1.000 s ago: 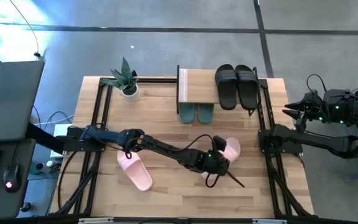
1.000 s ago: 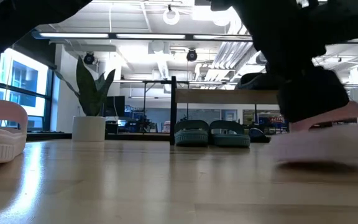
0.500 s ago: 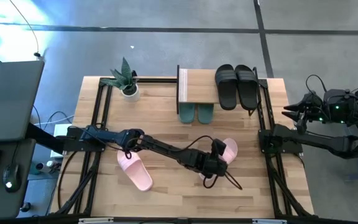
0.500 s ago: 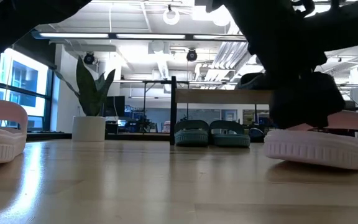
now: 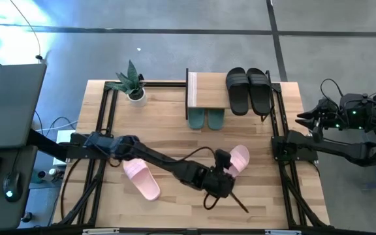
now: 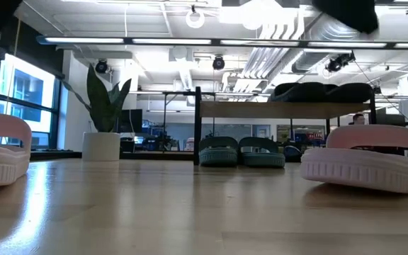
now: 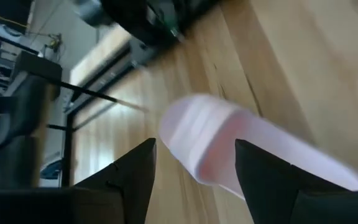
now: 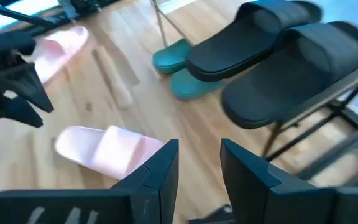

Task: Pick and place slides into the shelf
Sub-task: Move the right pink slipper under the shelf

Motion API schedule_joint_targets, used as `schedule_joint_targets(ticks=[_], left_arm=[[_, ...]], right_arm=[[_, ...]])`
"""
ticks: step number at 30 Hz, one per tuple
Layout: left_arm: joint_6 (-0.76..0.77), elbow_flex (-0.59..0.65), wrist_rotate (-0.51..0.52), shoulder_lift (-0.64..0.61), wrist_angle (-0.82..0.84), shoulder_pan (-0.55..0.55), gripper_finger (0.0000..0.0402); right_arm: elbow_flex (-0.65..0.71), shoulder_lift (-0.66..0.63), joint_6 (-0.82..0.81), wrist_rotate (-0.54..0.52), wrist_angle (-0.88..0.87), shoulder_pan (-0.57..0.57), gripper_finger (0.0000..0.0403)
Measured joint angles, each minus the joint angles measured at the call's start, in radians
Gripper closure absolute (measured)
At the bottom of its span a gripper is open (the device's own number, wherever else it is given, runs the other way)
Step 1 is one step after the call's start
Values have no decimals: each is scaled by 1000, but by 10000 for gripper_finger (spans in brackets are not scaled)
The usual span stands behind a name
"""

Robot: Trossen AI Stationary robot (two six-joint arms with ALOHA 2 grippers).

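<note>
One light pink slide (image 5: 239,156) rests sole-down right of the table's middle, also seen in the low view (image 6: 367,159). My left gripper (image 5: 226,166) hovers open just above and near-left of it, touching nothing; in its wrist view the pink slide (image 7: 229,149) shows beyond the spread fingers. The second pink slide (image 5: 142,179) lies toward the near left. The black pair (image 5: 248,90) sits on the shelf's top board (image 5: 207,90). My right gripper (image 5: 303,117) waits open beyond the table's right edge, facing the black slides (image 8: 272,50).
A teal pair (image 5: 206,119) stands under the shelf's board. A potted plant (image 5: 132,83) occupies the far left corner. Black frame rails (image 5: 103,130) run along both sides of the table. Bare wood lies between the two pink slides.
My left gripper has left the right-hand pink slide, rising almost out of the low view and drawing back toward the near edge. That slide, blurred and unsettled a second ago, now lies flat and still on its sole.
</note>
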State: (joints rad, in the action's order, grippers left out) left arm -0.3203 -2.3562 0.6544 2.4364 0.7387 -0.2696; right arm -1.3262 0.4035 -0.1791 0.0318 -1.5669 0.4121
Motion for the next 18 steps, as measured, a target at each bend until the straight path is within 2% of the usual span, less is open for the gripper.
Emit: schedule_joint_targets(ticks=[6,11,18], left_arm=[[221,0,0,-142,136,-23,226],[412,-1,-10,-268,319,-16,251],[555,-1,-26,-385,495,-22,286]], right_arm=[[0,26,-83,44,17,4,292],[0,78,-20,88,54,37,292],[0,173,17,156,108,68,292]])
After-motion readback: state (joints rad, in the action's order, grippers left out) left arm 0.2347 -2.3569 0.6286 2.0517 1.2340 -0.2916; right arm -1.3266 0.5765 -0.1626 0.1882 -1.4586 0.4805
